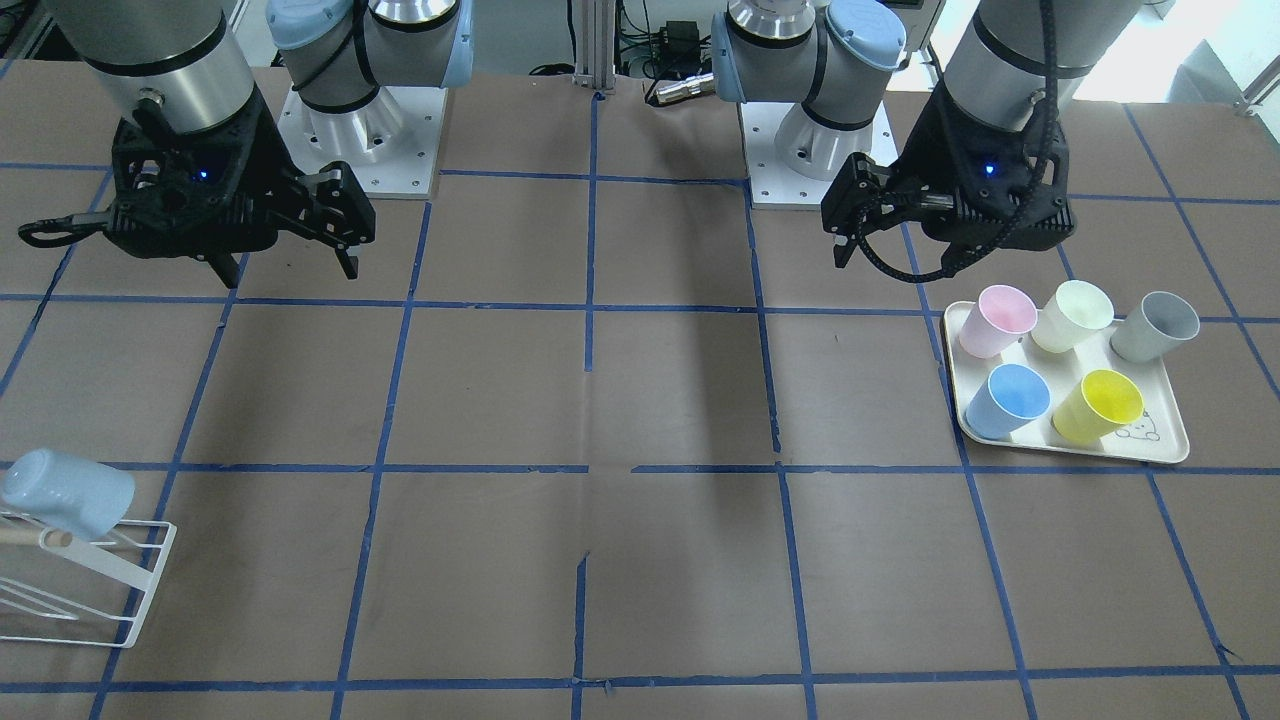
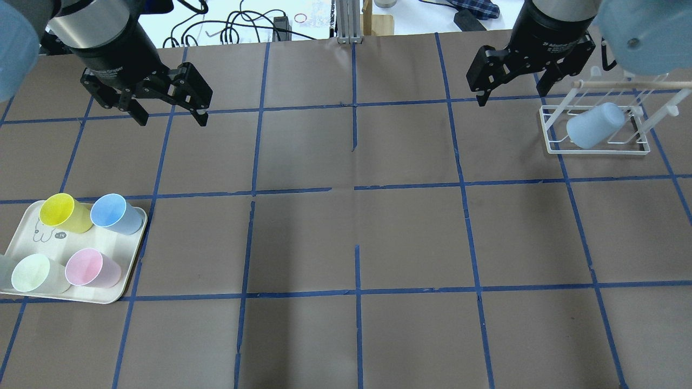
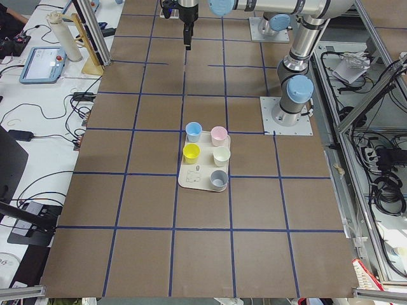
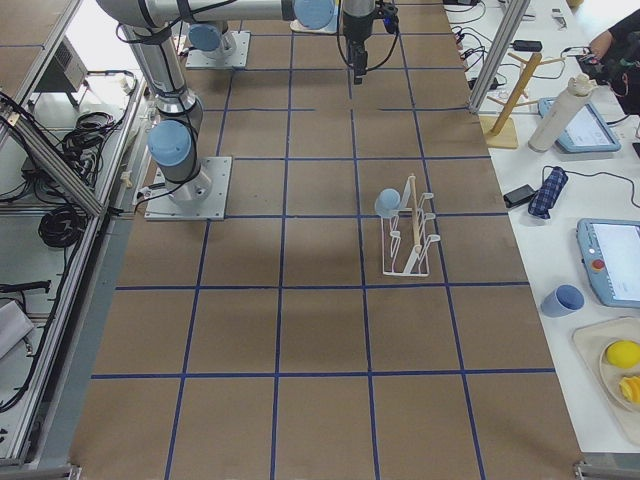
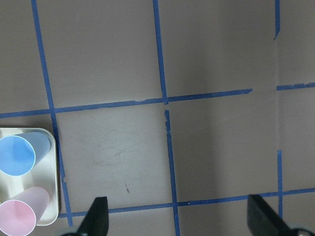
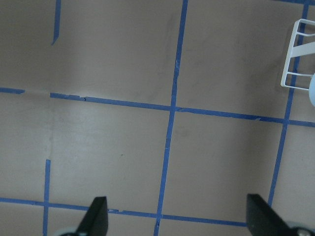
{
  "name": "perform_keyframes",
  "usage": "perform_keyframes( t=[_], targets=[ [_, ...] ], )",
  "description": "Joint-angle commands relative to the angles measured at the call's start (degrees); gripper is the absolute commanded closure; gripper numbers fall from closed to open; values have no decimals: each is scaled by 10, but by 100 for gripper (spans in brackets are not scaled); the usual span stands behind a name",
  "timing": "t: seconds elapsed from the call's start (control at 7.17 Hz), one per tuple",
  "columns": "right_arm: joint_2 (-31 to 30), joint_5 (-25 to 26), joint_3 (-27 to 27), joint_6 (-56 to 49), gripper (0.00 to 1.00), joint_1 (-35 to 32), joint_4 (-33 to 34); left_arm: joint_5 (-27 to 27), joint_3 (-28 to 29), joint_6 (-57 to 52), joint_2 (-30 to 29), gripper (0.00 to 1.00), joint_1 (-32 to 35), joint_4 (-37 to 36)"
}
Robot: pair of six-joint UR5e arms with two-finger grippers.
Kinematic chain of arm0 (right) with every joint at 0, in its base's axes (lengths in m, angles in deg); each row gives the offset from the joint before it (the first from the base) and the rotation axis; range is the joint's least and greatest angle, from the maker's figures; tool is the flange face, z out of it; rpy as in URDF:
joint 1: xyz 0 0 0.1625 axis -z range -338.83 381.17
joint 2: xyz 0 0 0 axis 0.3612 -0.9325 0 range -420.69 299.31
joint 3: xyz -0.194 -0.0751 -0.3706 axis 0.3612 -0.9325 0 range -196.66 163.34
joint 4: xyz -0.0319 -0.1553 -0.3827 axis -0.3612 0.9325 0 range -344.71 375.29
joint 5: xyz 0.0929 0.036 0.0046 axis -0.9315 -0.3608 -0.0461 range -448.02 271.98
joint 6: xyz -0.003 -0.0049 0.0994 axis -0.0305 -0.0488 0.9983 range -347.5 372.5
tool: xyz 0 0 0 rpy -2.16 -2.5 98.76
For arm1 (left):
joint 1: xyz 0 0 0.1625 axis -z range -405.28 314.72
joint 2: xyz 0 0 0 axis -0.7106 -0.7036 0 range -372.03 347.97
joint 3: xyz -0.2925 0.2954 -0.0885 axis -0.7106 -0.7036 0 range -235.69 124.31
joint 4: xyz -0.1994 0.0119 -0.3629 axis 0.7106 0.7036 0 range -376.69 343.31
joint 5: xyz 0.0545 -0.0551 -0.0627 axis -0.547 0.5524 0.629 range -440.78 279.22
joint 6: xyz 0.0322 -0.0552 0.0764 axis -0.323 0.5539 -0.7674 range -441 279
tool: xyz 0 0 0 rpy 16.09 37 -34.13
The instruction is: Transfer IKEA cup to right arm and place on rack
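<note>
The pale blue cup (image 2: 594, 125) is on the white wire rack (image 2: 596, 152), lying tilted among the prongs with its wide end toward 8 o'clock on the overhead view. The rack's thin wooden rod (image 2: 632, 85) runs across just above it. On that same view, rack and cup sit at about 2 o'clock on the counter (image 2: 357, 227).

My right hand (image 2: 511, 93) hangs at about 10 o'clock from the rack, apart from it, fingers spread wide with nothing between them. Its wrist camera confirms this: both fingertips (image 6: 96, 216) sit far apart over bare counter and blue tape lines, and a corner of the rack shows at the frame's 2 o'clock.

My left hand (image 2: 172, 114) is well away at the counter's 10 o'clock, also spread wide and empty.

Below it, at 8 o'clock, a cream tray (image 2: 70, 299) carries a yellow cup (image 2: 59, 212), a deeper blue cup (image 2: 114, 213), a pink cup (image 2: 89, 267) and a pale green cup (image 2: 32, 273), all upright. The front camera also shows a grey cup (image 1: 1155, 327) at the tray's edge.
</note>
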Motion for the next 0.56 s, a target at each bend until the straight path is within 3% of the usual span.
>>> perform_keyframes(
  t=[0.0,0.42],
  targets=[
    [-13,-1,-1,5,0,-9,-24,0,-1,0,1,0,-3,0],
    [-4,-1,-2,5,0,-11,-22,-5,2,2,1,0,0,0]
  ],
)
